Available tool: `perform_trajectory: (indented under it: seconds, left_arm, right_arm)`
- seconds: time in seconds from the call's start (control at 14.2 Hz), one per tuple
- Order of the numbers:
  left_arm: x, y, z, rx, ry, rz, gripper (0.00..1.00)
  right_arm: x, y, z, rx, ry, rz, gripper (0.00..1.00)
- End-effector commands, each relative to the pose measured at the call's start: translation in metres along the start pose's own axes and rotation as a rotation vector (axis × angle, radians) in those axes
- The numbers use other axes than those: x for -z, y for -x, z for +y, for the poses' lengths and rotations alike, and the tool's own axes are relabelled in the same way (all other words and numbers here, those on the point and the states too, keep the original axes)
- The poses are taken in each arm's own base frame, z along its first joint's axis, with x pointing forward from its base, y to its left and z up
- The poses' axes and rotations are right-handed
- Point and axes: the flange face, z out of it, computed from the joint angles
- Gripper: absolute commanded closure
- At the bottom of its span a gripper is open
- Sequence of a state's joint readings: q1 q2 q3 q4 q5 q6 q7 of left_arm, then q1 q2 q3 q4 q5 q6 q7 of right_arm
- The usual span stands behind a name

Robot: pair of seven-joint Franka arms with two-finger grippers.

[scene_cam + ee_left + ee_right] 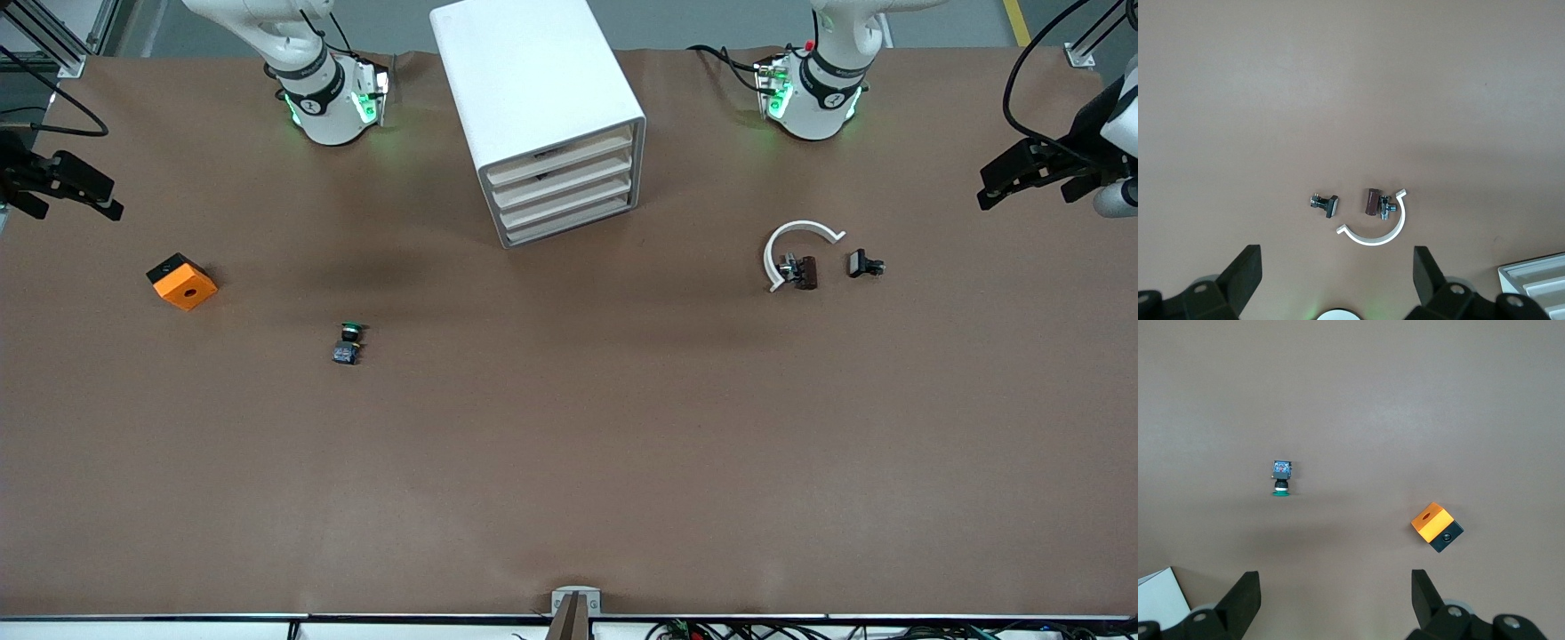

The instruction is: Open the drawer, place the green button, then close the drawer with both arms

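The white cabinet (533,98) stands between the two arm bases, and its four cream-fronted drawers (564,188) are all shut. The button (348,342), with a green cap and a black-and-blue body, lies on the table toward the right arm's end, nearer the front camera than the cabinet. It also shows in the right wrist view (1281,479). My right gripper (111,200) is open and empty, high over the table's right-arm end; its fingers (1245,597) are wide apart. My left gripper (989,187) is open and empty over the left-arm end, with its fingers (1245,273) wide apart.
An orange block with a hole (181,281) lies beside the button, closer to the right arm's end. A white C-shaped ring (794,244), a small brown piece (805,272) and a black clip (862,264) lie toward the left arm's end. The cabinet's corner (1538,280) shows in the left wrist view.
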State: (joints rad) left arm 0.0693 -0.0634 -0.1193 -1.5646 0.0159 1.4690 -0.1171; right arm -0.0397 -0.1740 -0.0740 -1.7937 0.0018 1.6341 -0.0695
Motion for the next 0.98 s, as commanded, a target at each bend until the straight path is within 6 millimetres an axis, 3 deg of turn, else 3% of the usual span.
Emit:
perform_trajectory:
  seconds: [0.0,0.21,0.35,0.7,0.91]
  left_arm:
    - [0.003,-0.002,0.0,-0.002,-0.002,-0.009,0.0]
    - [0.001,-0.003,0.003,-0.004,-0.001,-0.014,0.0]
    - [-0.013,-0.012,0.006,-0.005,0.011,-0.041,0.0]
    - [-0.07,-0.048,0.027,-0.024,0.054,-0.109,0.0]
    - [-0.107,-0.065,0.065,0.018,0.078,-0.143,0.0]
  right_arm:
    - [0.003,0.006,0.0,-0.013,0.014,0.003,0.0]
    - [0.003,0.006,0.0,-0.015,0.014,0.003,0.0]
    - [0.003,0.006,0.0,-0.013,0.014,0.003,0.0]
    - [0.002,0.005,0.0,-0.015,0.014,0.002,0.0]
    - [0.003,0.006,0.002,-0.01,0.014,0.0,0.0]
